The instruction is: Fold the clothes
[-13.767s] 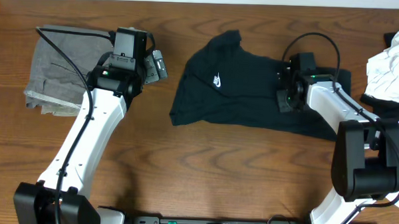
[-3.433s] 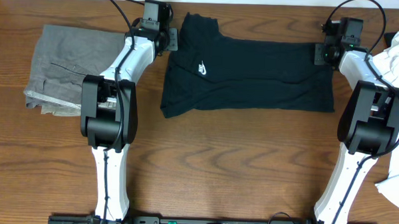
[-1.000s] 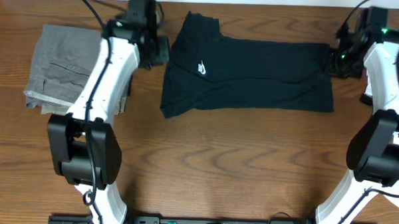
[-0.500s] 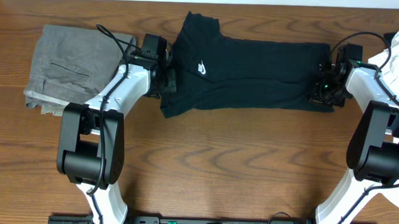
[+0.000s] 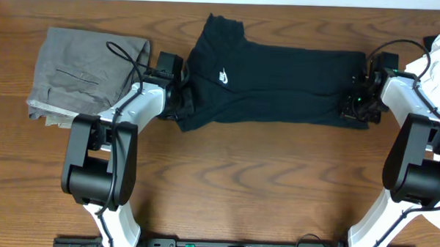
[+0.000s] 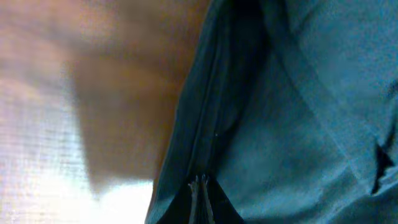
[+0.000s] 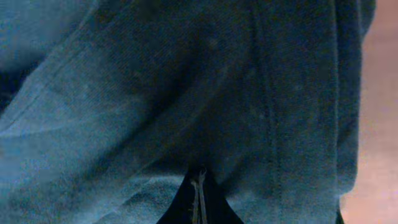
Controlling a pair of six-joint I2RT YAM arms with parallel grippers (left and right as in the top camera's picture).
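The black T-shirt point(image 5: 273, 78) of the clothes lies spread across the back middle of the table, its white logo point(image 5: 223, 76) facing up. My left gripper point(image 5: 182, 102) is shut, with its tips low against the shirt's left side near the front corner. My right gripper point(image 5: 353, 106) is shut too, down on the shirt's right front corner. In the left wrist view the closed left gripper point(image 6: 200, 180) points at the folded shirt edge point(image 6: 249, 112). The right wrist view shows the closed right gripper point(image 7: 199, 171) over dark fabric point(image 7: 155, 93). I see fabric pinched in each one.
Folded grey trousers point(image 5: 75, 74) lie at the back left, close to my left arm. A crumpled white garment point(image 5: 438, 61) sits at the right edge behind my right arm. Bare wooden table point(image 5: 240, 183) stretches in front of the shirt.
Both arms have come down from the shirt's back corners to its front corners. The grippers have closed and the shirt has barely shifted.
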